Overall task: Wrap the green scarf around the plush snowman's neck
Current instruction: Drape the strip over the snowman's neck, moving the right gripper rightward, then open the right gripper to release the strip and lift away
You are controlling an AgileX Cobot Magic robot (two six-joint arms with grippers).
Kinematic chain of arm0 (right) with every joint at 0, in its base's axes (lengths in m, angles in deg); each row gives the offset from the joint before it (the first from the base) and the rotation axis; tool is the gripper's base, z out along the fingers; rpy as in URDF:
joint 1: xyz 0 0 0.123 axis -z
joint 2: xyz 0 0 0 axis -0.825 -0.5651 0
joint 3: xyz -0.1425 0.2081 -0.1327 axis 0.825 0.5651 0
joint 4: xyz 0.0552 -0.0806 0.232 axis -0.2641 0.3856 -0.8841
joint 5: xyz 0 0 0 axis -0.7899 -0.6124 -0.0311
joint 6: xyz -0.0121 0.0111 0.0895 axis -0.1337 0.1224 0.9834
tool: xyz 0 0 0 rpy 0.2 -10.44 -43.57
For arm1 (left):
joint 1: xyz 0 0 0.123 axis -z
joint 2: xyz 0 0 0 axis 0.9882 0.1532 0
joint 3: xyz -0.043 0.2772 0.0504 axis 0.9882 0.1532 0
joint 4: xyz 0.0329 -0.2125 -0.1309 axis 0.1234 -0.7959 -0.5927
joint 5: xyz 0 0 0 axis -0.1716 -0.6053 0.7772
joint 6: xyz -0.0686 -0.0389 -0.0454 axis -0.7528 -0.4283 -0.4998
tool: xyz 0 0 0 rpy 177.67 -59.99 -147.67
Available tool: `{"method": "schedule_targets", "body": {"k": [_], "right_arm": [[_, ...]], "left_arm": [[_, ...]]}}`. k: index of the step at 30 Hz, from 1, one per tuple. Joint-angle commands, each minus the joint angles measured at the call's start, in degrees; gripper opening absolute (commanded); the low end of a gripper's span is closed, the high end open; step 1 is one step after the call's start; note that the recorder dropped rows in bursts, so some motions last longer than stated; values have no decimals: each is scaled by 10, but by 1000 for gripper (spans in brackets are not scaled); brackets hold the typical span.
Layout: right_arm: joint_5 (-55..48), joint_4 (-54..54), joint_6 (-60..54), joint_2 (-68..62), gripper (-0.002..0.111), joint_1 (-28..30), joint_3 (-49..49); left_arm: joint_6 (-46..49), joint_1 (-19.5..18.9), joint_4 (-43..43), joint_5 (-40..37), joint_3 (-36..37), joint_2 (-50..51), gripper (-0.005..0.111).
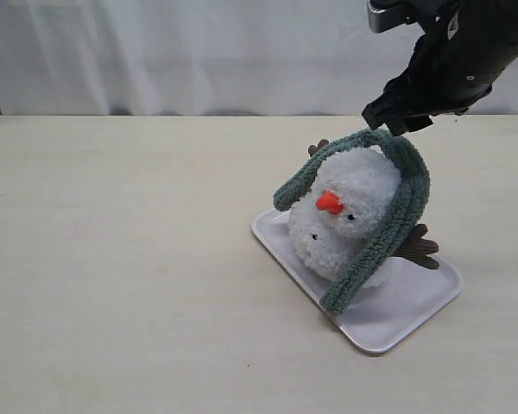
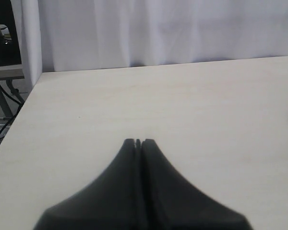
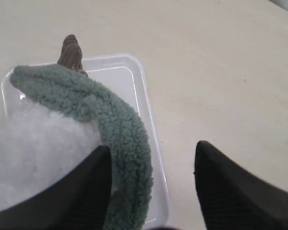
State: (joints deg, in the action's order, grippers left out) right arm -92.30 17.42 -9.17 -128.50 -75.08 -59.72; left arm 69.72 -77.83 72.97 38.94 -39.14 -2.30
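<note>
- Right up front, the near corner of the white tray (image 1: 388,332) sits on the pale table (image 1: 112,276), set at a slant to the table's edge.
- On that tray is the plush snowman (image 1: 354,194), fluffy and white, tipped over rather than standing straight. Its orange carrot nose (image 1: 329,203) points out to the front left, with two small black dots just below it.
- And look at the green scarf (image 1: 412,185): it's draped in an arch right over the top of the plush! One end hangs down the left side and stops beside the nose. The other runs long down the right side and lands on the tray at the front.
- One brown twig arm (image 1: 419,246) sticks out past the scarf's long side. Another pokes up behind the arch.
- The neck crease? I can't pick it out under all that fluff.
- The right gripper (image 1: 395,121) hangs in from the top right, its tips at the crown of the scarf's arch.
- From its own wrist camera, the two dark fingers (image 3: 93,187) stand spread apart. The scarf lies in the gap, brushing one finger, and the other finger is well clear of it. So that's a spread hand with no pinch on the scarf.
- The left gripper (image 2: 138,142) is over on the far left, fingers pressed tight together with nothing between them. There's bare table below it and a white curtain (image 2: 158,28) behind.
</note>
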Motion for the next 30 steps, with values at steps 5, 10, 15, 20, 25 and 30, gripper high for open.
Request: {"method": "schedule_targets", "body": {"k": [5,10,15,20,25,30], "right_arm": [[69,-35,-39,7,4,3,34],[114,-35,-39,5,4,3,54],[113,-20,-34,-22,4,3,55],[111,11,-20,-59,4,3,55],[106,73,30,-82,4,3,55],[107,70,30,-78,4,3,51]], "left_arm": [[1,0,-3,4,2,-1,0],[1,0,-3,4,2,-1,0],[1,0,-3,4,2,-1,0],[1,0,-3,4,2,-1,0],[1,0,-3,4,2,-1,0],[1,0,-3,4,2,-1,0]]}}
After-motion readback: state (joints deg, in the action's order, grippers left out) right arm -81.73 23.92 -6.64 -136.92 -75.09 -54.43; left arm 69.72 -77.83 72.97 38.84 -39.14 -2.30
